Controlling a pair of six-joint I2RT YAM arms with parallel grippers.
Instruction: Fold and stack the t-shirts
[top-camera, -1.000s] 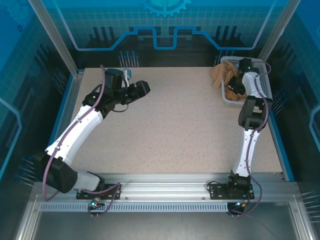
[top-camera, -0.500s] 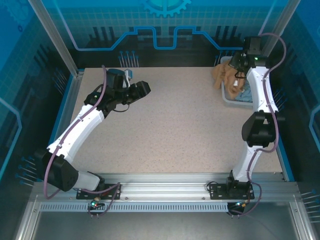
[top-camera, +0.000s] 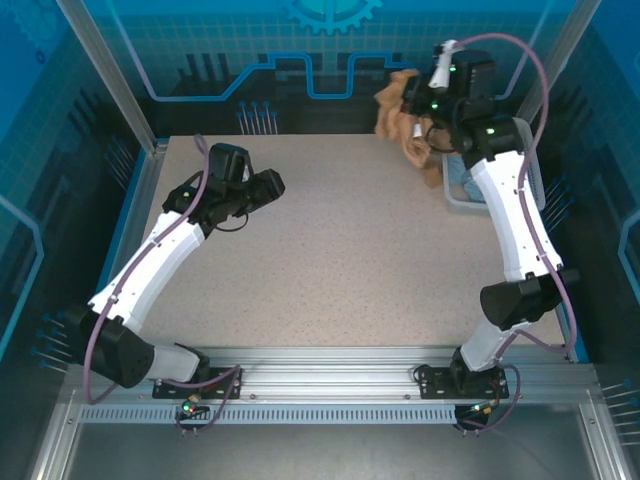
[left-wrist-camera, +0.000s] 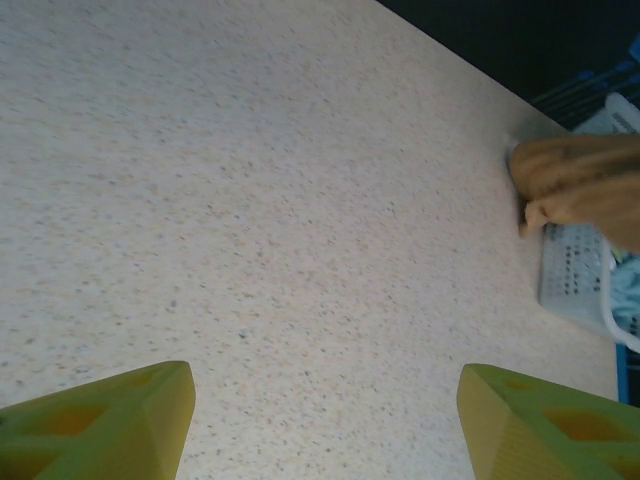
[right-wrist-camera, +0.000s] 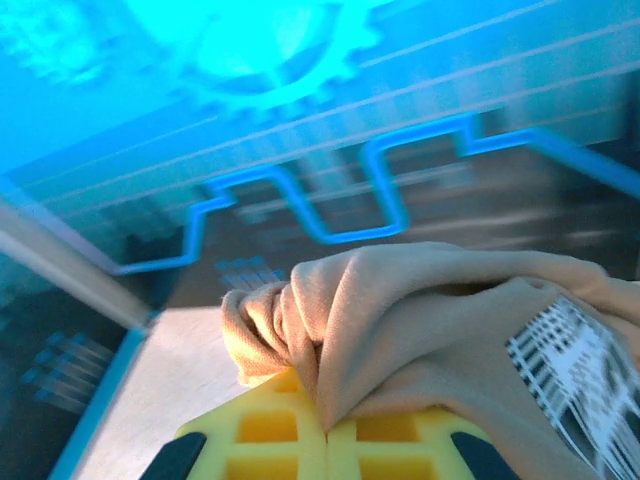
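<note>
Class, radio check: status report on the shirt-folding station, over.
Left gripper open over bare table. Right gripper shut on tan t-shirt, aloft by basket. Pale blue t-shirt in basket.

White shells and black joint housings make up the left arm and right arm; a purple cable trails behind each jaw pair. Fingers are yellow, lattice-recessed.

No readable text (t-shirt label blurred).
</note>
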